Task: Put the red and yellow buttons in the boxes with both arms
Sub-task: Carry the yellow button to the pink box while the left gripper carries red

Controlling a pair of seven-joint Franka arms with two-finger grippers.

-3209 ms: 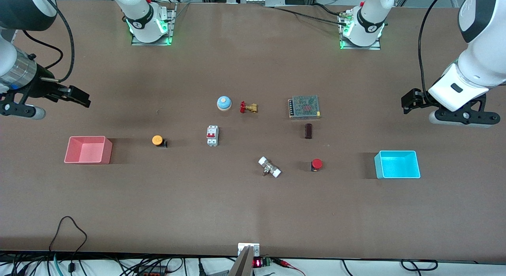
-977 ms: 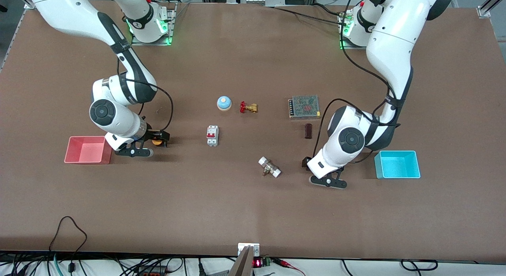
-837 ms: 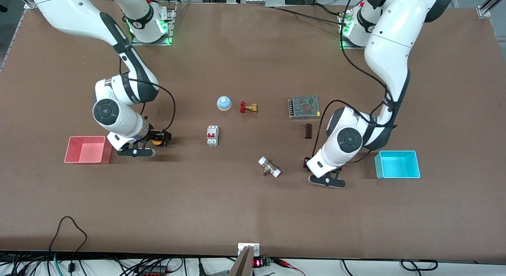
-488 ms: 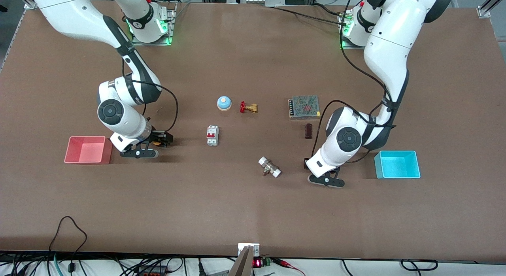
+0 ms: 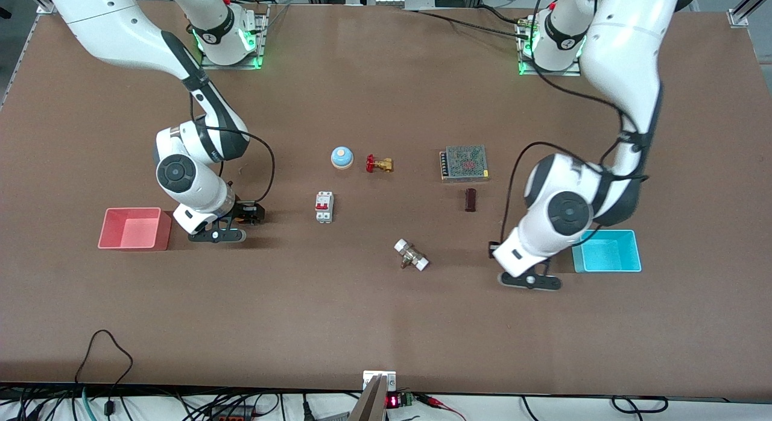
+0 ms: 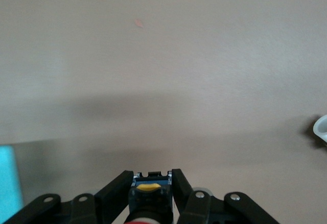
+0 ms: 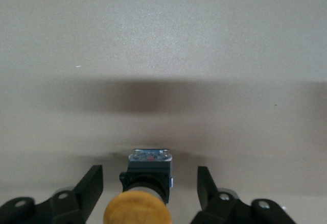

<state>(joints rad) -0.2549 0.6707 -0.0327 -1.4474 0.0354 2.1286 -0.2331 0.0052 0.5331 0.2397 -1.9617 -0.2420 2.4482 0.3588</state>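
Note:
In the right wrist view the yellow button stands on the table between my right gripper's open fingers, not gripped. In the front view that gripper is down at the table beside the pink-red box and hides the button. My left gripper is shut on the black base of the red button. In the front view the left gripper is low over the table beside the cyan box, and the arm hides the red button. The cyan box also shows in the left wrist view.
In the middle of the table lie a blue bell, a brass valve with a red handle, a white circuit breaker, a mesh-topped power supply, a dark block and a white-ended fitting.
Both arms came in from the table's ends. In the last half second the left gripper moved toward the cyan box, taking the red button. The right gripper crept slightly over the yellow button.

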